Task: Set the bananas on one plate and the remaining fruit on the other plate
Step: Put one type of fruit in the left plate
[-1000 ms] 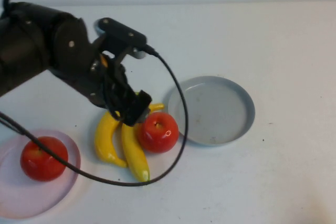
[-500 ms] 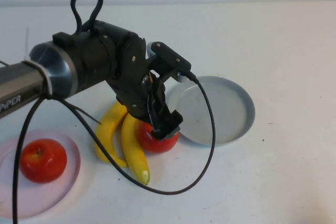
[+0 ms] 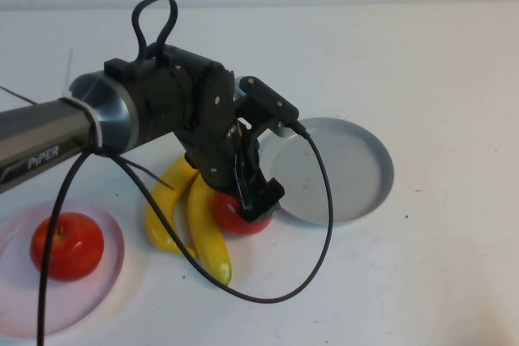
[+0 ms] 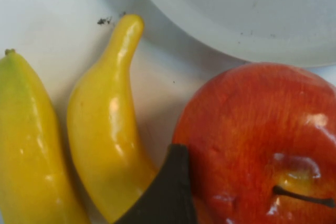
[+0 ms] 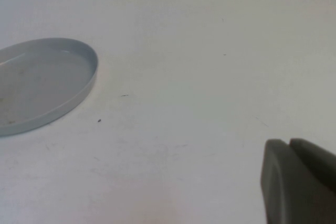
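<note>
Left to right: one red apple (image 3: 67,245) parked on pink plate (image 3: 20,301). Two bananas (image 3: 199,228) on table (image 3: 422,281), loose apple (image 3: 235,215) touching them. Left gripper (image 3: 255,198) spread wide over that apple, nothing gripped, apparently lining up a grasp. Grey-blue plate (image 3: 357,164) bare. Right gripper (image 5: 299,182) closed, empty, parked off to the right.

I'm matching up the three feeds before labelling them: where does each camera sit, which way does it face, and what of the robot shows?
High view: raised on the robot's side, angled down at the table; left arm and open left gripper over the apple.
Left wrist view: looking close down at apple, bananas, grey-blue plate; one finger shows.
Right wrist view: low across the table; shut right gripper shows.
All share the grey-blue plate.
</note>
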Tool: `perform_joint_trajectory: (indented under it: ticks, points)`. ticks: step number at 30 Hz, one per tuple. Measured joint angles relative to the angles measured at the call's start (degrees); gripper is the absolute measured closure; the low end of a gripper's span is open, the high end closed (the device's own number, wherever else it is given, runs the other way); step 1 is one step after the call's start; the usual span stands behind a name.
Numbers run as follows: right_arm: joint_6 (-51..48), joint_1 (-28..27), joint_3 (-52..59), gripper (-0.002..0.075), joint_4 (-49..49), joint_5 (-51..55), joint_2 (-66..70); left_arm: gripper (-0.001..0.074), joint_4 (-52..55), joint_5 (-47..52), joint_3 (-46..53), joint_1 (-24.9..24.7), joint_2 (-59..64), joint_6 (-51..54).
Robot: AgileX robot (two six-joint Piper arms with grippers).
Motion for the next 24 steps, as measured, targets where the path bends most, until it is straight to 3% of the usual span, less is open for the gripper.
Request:
perform_joint_trajectory:
  ticks: [9, 13, 24]
  points:
    - [0.0, 0.0, 0.0, 0.0743, 0.0, 0.0, 0.0, 0.0078, 0.0, 0.1, 0.0, 0.0, 0.1, 0.1]
    - [0.0, 0.0, 0.0, 0.0743, 0.0, 0.0, 0.0, 0.0153, 0.1, 0.1, 0.0, 0.0, 0.1, 0.1]
    - [0.0, 0.0, 0.0, 0.0743, 0.0, 0.0, 0.0, 0.0153, 0.2, 3.4, -0.5, 0.0, -5.8, -2.4]
